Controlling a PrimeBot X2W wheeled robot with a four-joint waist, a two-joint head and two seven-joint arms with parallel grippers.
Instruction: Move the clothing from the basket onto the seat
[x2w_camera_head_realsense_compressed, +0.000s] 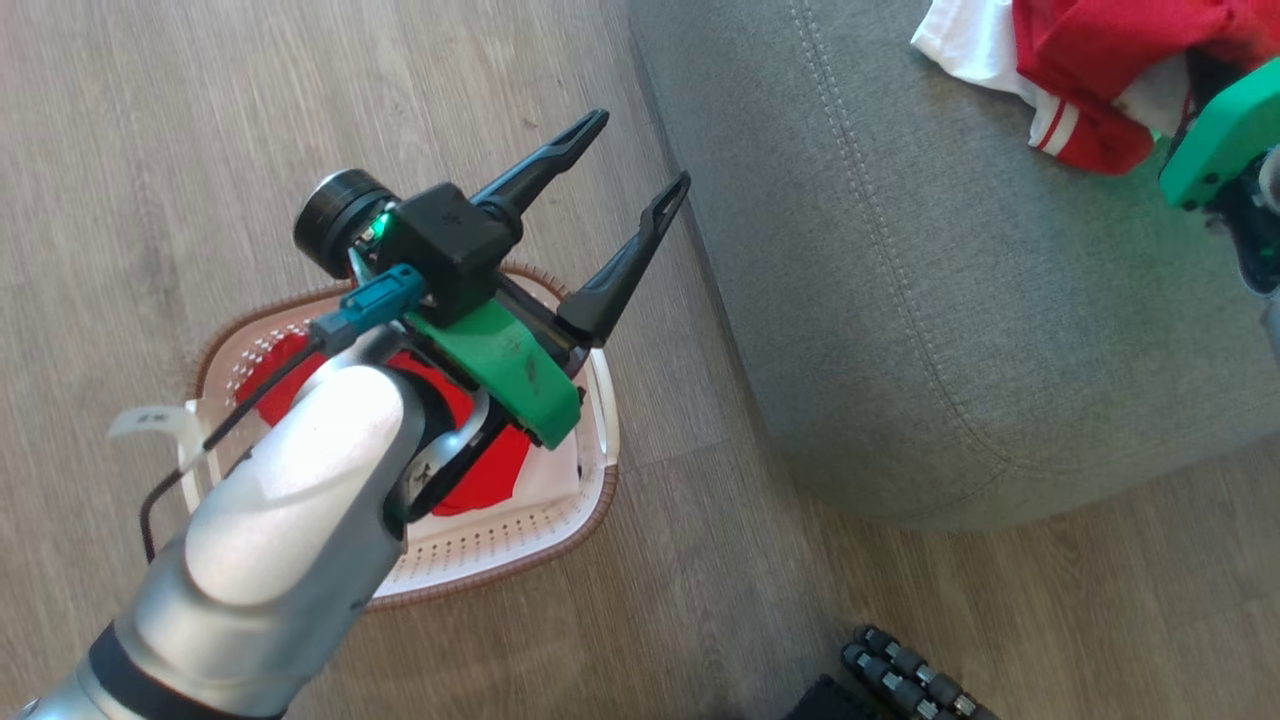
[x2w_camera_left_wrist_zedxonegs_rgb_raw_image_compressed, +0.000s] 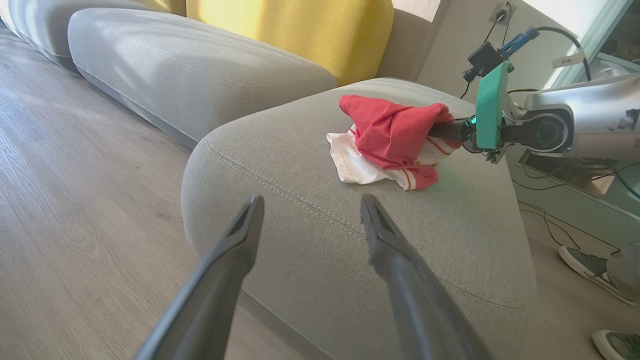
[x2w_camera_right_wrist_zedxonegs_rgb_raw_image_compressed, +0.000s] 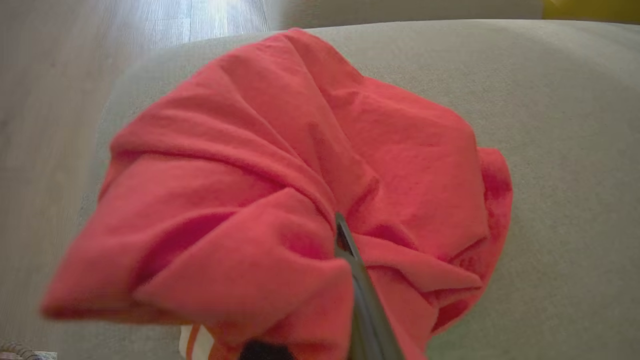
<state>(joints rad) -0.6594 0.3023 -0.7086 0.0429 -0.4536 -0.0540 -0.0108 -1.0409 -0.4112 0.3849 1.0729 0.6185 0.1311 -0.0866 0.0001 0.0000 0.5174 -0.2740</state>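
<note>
One red-and-white piece of clothing lay bunched on the seat, well in from its rounded edge. The right gripper was clamped shut on a fold of it. More red cloth sat in the basket on the floor just beside the seat's corner. It lay under the left gripper, whose jaws stood wide apart and empty. The step looked like setting down. Next, the right jaws would need to let go and lift clear. The left had open room above the basket to dip in.

clothing lies on the seat, basket on the floor.
</note>
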